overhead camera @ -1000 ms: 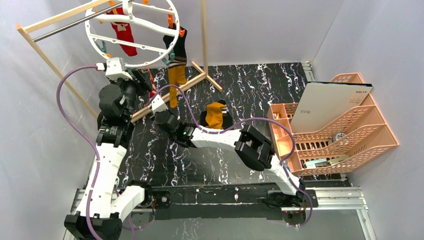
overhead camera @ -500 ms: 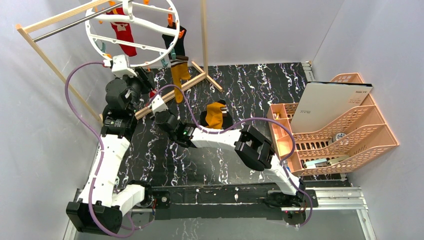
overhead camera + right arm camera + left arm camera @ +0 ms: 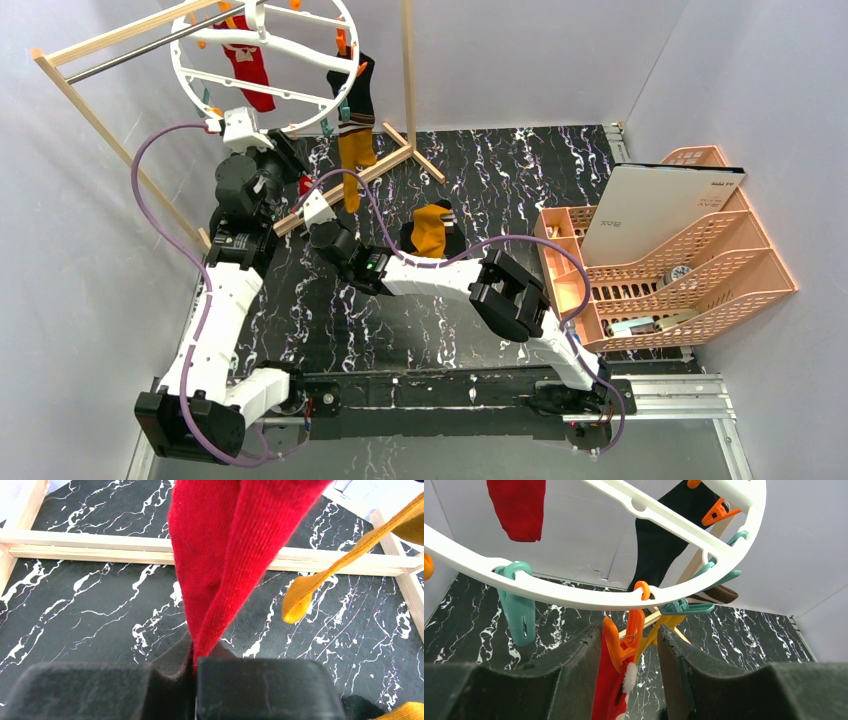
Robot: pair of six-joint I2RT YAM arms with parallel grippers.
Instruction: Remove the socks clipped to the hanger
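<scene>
Right wrist view: your right gripper (image 3: 194,660) is clamped on the red sock (image 3: 220,555) rising from its fingers. Your left gripper (image 3: 624,680) stands open astride the orange clip (image 3: 621,640) under the hanger (image 3: 574,597). Beyond, a mustard sock (image 3: 432,228) lies already off. A second red sock (image 3: 250,70) and a black-and-mustard sock (image 3: 353,120) stay clipped. The peach tray (image 3: 700,280) holds a white board (image 3: 660,215).

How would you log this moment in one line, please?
phase: unclipping red sock | right gripper: shut on sock's lower end | left gripper: open, astride its orange clip on hanger
</scene>
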